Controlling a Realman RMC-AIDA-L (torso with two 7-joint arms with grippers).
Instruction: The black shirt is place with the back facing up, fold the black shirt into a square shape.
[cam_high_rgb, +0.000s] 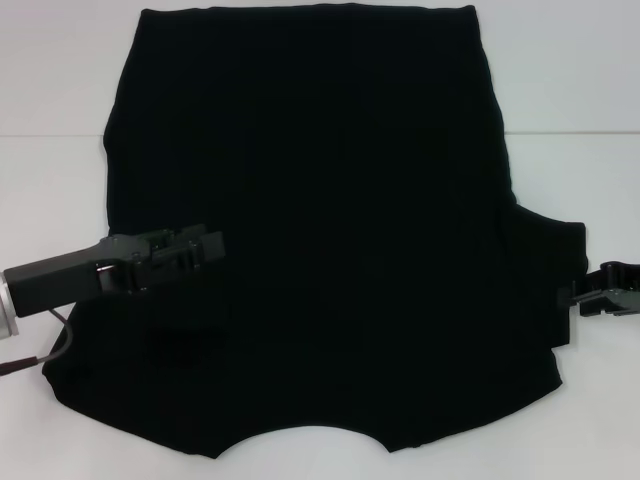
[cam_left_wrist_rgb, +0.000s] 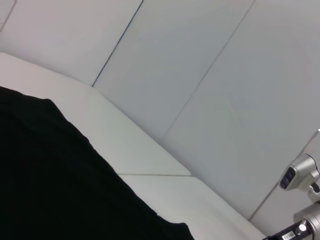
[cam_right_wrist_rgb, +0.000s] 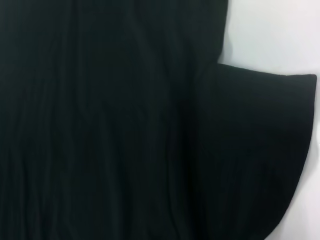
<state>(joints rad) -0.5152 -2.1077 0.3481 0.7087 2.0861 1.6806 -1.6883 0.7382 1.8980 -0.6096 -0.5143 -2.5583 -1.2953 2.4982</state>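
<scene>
Black shirt (cam_high_rgb: 330, 230) lies spread flat on white table (cam_high_rgb: 50, 80), plain side up, no print showing. Hem is at the far end, neckline curve at the near edge by the robot. Fabric is smooth w/ faint lengthwise creases, seen in the right wrist view (cam_right_wrist_rgb: 110, 125). Right sleeve (cam_high_rgb: 555, 285) is out flat, sticking off to the right; on the left side the sleeve area is under the left arm, can't tell how it lies.

Left gripper (cam_high_rgb: 205, 250) is over the shirt's left part, near the sleeve; the claw is part open, not gripping cloth. Right gripper (cam_high_rgb: 590, 292) sits just beside the right sleeve's edge, at the picture's border; can't tell if its claw is open or closed.

Left wrist view shows shirt edge (cam_left_wrist_rgb: 55, 185) on the table.
</scene>
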